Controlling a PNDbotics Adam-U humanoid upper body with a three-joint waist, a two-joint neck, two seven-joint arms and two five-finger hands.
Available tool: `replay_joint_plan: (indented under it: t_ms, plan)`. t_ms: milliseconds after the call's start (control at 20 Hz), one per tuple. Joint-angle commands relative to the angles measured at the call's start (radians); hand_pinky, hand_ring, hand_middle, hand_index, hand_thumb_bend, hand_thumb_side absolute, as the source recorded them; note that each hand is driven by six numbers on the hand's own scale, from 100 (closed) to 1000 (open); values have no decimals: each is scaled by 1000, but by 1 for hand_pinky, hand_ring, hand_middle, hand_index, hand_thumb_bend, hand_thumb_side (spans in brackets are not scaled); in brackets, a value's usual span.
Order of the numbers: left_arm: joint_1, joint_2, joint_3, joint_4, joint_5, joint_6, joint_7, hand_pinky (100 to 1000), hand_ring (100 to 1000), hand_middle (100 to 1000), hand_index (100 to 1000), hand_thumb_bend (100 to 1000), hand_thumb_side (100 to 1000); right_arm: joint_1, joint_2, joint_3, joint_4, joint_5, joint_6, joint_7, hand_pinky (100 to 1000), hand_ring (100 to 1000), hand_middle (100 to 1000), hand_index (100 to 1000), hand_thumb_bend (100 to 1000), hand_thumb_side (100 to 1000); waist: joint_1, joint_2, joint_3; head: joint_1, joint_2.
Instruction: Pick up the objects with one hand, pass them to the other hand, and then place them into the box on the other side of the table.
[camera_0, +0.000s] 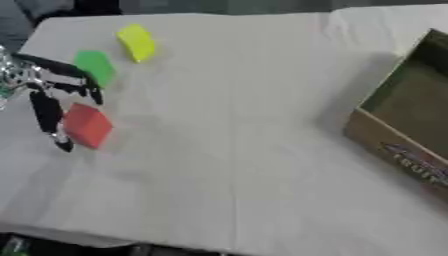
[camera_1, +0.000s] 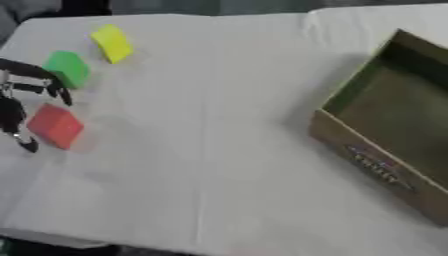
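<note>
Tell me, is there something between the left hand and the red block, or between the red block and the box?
Nothing visible. The left hand is right beside the red block, and only bare table lies between it and the box.

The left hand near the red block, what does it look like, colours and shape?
The left hand has slim black fingers with rounded tips. Where it joins the arm, at the view's left edge, there are shiny silver metal parts. No cables or markings can be made out. The right hand is not in view.
</note>
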Motion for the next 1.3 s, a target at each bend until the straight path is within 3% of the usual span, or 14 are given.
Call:
replay_joint_plan:
  t_ms: [50, 650, 1300]
  plan:
    - [-18, 20, 22, 24, -18, -15, 9, 884, 906, 863, 859, 766, 100, -4, -27, -3, -6, 8, -4, 5, 1000, 842, 1000, 962, 100, 784, -3, 1, 2, 4, 2]
    - [-12, 12, 28, 62, -61, -70, 33, 865, 893, 842, 829, 783, 100, -4, -26, 0, -4, 14, -7, 11, 1000, 843, 1000, 962, 100, 785, -5, 3, 1, 6, 4]
    - [-12, -10, 29, 115, -106, -135, 176, 775, 823, 756, 792, 676, 100, -5, -26, 2, -4, 13, -7, 13, 1000, 843, 1000, 962, 100, 785, -6, 4, 1, 11, 5]
